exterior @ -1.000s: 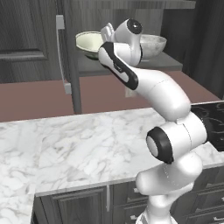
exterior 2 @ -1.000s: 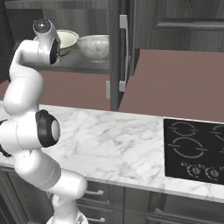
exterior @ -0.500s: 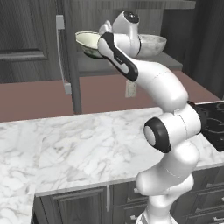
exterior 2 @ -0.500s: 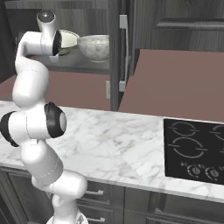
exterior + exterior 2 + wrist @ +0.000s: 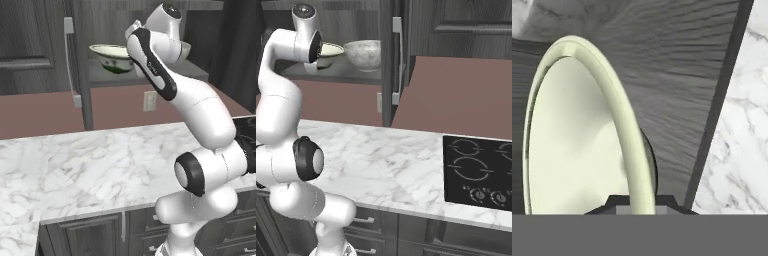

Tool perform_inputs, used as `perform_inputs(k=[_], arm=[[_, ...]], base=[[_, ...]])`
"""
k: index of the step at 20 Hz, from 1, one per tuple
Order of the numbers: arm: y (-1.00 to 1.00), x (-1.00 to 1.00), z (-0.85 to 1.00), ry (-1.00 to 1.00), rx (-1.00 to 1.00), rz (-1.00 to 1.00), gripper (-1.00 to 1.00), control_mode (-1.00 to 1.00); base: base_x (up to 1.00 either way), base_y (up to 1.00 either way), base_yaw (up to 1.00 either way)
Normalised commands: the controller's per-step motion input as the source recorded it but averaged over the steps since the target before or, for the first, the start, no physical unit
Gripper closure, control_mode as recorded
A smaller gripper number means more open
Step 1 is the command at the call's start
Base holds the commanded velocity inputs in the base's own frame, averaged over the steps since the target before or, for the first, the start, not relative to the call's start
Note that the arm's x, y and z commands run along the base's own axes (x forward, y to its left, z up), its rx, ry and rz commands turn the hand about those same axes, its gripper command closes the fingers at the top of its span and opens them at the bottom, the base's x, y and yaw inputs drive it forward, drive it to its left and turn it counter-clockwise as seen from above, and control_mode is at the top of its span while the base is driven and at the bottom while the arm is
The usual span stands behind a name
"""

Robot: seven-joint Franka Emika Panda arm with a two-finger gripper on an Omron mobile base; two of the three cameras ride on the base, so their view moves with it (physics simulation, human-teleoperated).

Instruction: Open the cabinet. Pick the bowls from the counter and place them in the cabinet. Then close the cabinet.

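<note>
From the left base view I see the white arm reaching up into the open dark grey wood-grain wall cabinet (image 5: 100, 30), whose long silver bar handle (image 5: 70, 60) stands on the swung-out door; the pale cream bowl with flared rim and greenish foot (image 5: 112, 56) sits on the cabinet shelf, and the white marble counter with grey veins (image 5: 90, 170) lies below. From the right base view, the cream bowl sits beside the rounder marbled grey-white bowl (image 5: 364, 54) on that shelf, 2 bowls together, with the black cooktop (image 5: 478, 172) to the right. In the hand view the gripper (image 5: 641, 200) is pinched on the cream bowl's rim, its dark fingertips closed tight on it.
</note>
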Motion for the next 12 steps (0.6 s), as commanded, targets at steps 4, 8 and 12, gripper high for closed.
perform_inputs(k=[4, 8, 12], arm=[[0.02, -0.12, -0.37, 0.00, 0.00, 0.00, 1.00, -1.00], [0.17, 0.08, -0.62, -0.12, 0.00, 0.00, 1.00, -1.00], [0.18, 0.38, -0.15, -0.24, 0.00, 0.00, 1.00, -1.00]], base=[[0.00, 0.00, 0.00], [0.00, 0.00, 0.00], [0.00, 0.00, 0.00]])
